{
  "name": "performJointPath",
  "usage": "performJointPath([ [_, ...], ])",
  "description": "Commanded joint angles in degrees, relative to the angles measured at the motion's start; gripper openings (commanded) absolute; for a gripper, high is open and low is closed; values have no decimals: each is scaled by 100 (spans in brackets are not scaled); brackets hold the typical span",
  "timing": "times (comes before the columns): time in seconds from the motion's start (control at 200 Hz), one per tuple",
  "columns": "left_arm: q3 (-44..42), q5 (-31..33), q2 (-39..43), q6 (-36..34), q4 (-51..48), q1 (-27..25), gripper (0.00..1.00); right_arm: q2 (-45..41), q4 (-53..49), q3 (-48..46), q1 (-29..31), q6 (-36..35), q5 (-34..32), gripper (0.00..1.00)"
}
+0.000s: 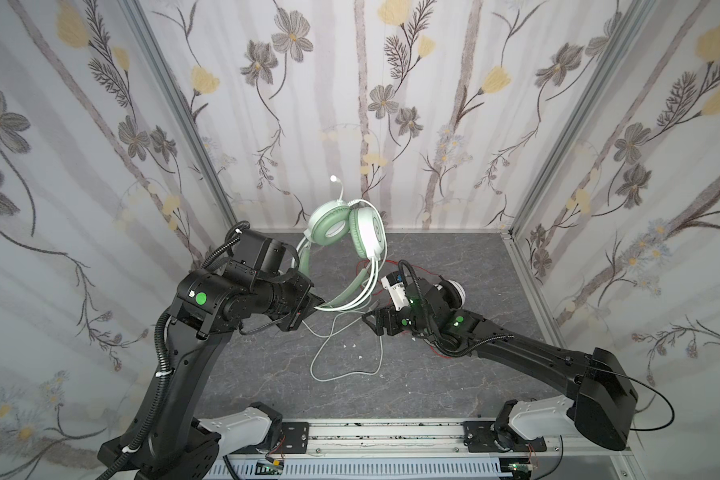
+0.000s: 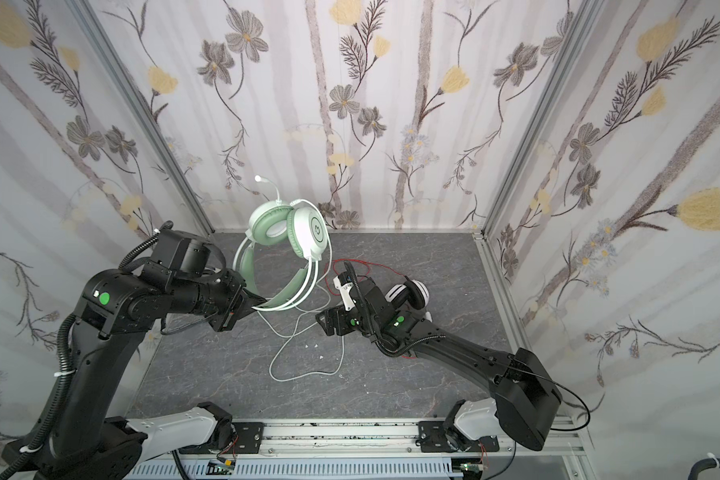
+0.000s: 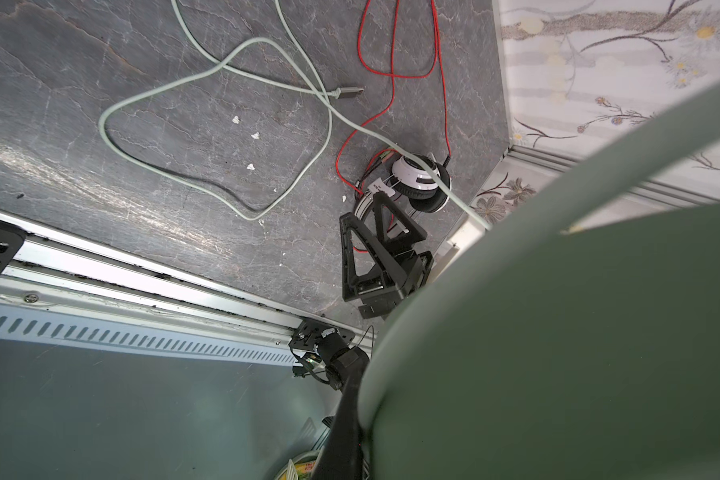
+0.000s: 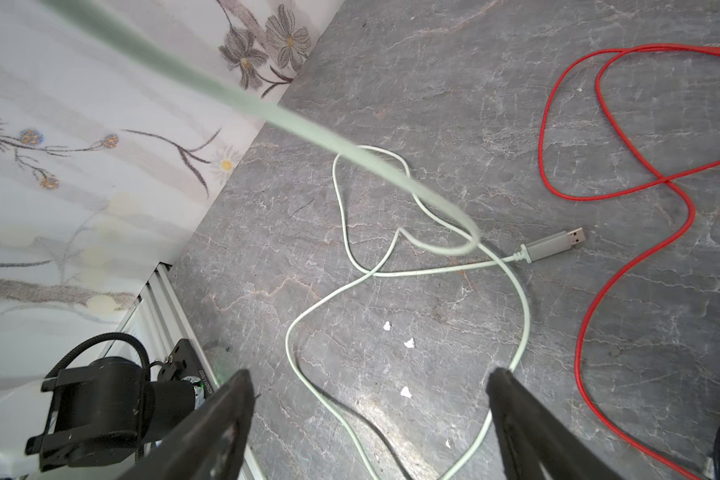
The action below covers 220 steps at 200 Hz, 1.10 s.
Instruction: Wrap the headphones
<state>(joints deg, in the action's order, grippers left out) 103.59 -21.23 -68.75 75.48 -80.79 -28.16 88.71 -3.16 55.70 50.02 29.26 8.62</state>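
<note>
And the left fingers (image 1: 319,303) are clamped on the green headset (image 1: 350,232), holding it above the desk (image 1: 454,374), cups up toward the back wall, cable (image 1: 341,365) looping below, while the right fingers (image 1: 373,320) gape empty near the white headset (image 1: 449,291).

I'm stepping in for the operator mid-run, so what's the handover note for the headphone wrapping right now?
Left gripper: shut on the green headset by its headband, holding it above the table.
Right gripper: open, empty, over the green cable.
Green cable hangs from the headset into loose loops, USB plug on the table.
White-and-black headset lies by the right arm, red cable sprawled.
Done: green headset lifted. Left: wrap both cables.
</note>
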Motion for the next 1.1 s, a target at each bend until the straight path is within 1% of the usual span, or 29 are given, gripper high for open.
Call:
performJointPath([
  [0.0, -43, -135, 28, -36, 493, 4, 0, 183, 319, 159, -81, -221, -125, 85],
  [0.095, -135, -128, 20, -42, 605, 4, 0, 243, 551, 140, -212, -324, -58, 83],
  [0.135, -147, -116, 15, -23, 647, 2, 0, 423, 665, 106, -463, -337, -41, 82],
  [0.24, -137, -63, 19, 2, 755, 8, 0, 576, 924, 46, -745, -358, 92, 80],
  [0.435, -30, -109, -68, 38, 916, -14, 0, 901, 1341, 192, -910, -637, 705, 78],
  [0.57, 48, -78, -129, 39, 903, -20, 0, 1165, 1578, 345, -937, -741, 1069, 62],
  [0.694, 48, -126, -134, 70, 955, -22, 0, 1267, 1898, 277, -957, -743, 1246, 62],
  [0.724, 41, -141, -130, 86, 983, -26, 0, 1290, 1974, 252, -959, -739, 1304, 58],
  [0.739, 40, -149, -122, 86, 1002, -21, 0, 1296, 2030, 229, -958, -739, 1336, 54],
  [0.784, 36, -162, -112, 105, 1037, -10, 0, 1298, 2118, 178, -953, -721, 1380, 39],
  [0.844, 41, -171, -121, 84, 1081, -14, 0, 1257, 2200, 77, -955, -662, 1370, 15],
  [0.869, 46, -168, -130, 61, 1082, -1, 0, 1203, 2213, 24, -951, -635, 1355, 7],
  [0.894, 39, -149, -131, 19, 1067, 23, 0, 1137, 2203, -38, -954, -611, 1331, 2],
  [0.909, 41, -122, -145, -17, 1049, 39, 0, 1087, 2201, -74, -958, -598, 1315, 0],
  [0.949, 37, -8, -161, -194, 991, 121, 0, 920, 2099, -201, -952, -560, 1221, 0],
  [1.009, 4, 297, -201, -658, 847, 335, 0, 562, 1677, -349, -956, -527, 872, 0],
  [1.049, 23, 574, -268, -1100, 645, 501, 0, 322, 1245, -413, -939, -547, 616, 0],
  [1.094, 83, 936, -318, -1738, 406, 654, 0, -138, 657, -458, -911, -599, 208, 0],
])
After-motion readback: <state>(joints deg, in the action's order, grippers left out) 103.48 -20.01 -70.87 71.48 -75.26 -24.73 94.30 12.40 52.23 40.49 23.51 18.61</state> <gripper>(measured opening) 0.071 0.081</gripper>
